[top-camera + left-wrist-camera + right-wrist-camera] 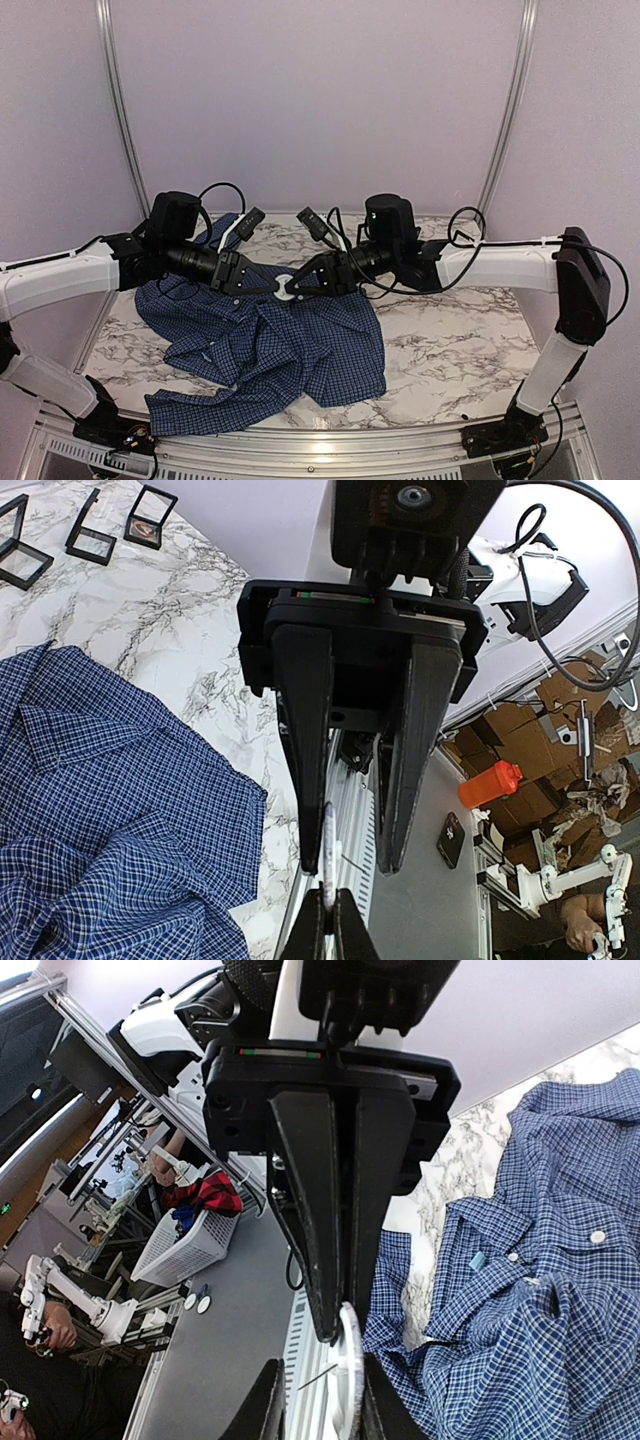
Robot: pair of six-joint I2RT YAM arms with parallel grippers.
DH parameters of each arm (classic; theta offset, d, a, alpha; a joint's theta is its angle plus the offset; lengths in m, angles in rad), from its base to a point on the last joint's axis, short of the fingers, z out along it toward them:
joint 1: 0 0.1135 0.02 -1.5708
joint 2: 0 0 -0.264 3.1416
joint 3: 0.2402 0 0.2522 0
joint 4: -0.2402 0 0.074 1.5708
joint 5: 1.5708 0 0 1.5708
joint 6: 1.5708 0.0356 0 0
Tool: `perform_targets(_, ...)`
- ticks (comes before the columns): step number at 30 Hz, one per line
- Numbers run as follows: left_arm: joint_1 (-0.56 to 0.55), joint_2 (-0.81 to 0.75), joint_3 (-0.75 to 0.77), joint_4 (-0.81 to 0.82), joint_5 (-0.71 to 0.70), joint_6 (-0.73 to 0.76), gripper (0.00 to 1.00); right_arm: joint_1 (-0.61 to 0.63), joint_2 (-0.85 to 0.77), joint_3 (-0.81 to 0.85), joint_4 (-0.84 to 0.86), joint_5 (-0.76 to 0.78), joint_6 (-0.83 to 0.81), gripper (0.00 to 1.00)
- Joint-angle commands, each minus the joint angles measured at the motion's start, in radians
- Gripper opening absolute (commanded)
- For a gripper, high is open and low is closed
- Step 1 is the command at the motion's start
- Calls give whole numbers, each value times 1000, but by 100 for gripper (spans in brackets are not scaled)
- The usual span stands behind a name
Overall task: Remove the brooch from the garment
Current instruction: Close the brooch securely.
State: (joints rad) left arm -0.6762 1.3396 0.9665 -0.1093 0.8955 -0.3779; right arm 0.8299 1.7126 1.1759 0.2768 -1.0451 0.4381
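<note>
Left gripper (350,865): jaws parted with a clear gap; the brooch leans on one inner face only and does not look clamped. Brooch (285,288) hangs mid-air between the two grippers, over the upper part of the garment (270,350). In the wrist views it looks clear of the cloth. It shows pale and edge-on, with its thin pin (320,1375) bare and sticking out. Right gripper (340,1332): jaws narrow, pinching the brooch by its rim. Risks: that rim pinch looks like the only real hold, so any slack probably drops the brooch onto the crumpled shirt or the marble surface (450,340). The bare pin could also snag the fabric if it is carried low. Writing: none readable. The black frame boxes (150,518) and the orange bottle (490,785) show no legible label.
</note>
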Motion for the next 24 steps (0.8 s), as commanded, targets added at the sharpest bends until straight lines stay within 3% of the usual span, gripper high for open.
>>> perform_targets(1,-6,-2,15,2,-10,6,0,-6,-12,1,93,-9,62,22)
perform_targets(24,-16,-5,-1,61,4,-41,0,12,29,28,84,24,65,12)
